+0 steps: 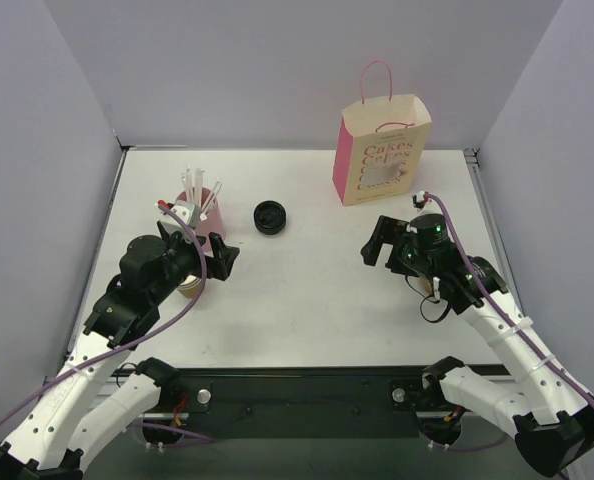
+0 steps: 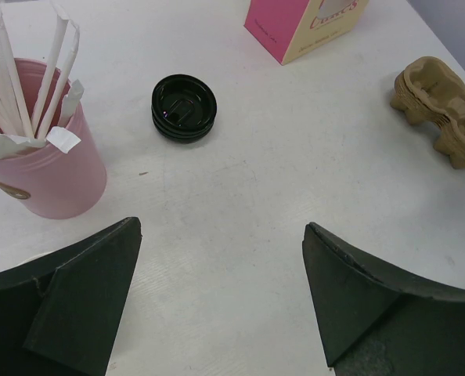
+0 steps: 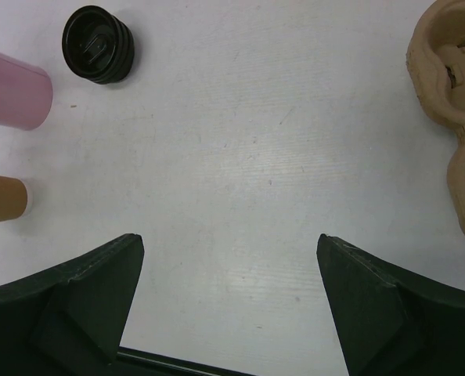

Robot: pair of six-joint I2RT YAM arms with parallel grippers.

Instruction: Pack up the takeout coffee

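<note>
No brown cup with a black lid shows in any view. A lidless brown paper cup stands beside my left arm, half hidden by it; it also shows in the right wrist view. A stack of black lids lies on the table on its own, also seen in the left wrist view and the right wrist view. My left gripper is open and empty above the table. My right gripper is open and empty too.
A pink and cream paper bag stands upright at the back. A pink cup of white straws stands by my left gripper. A brown pulp cup carrier lies near my right arm.
</note>
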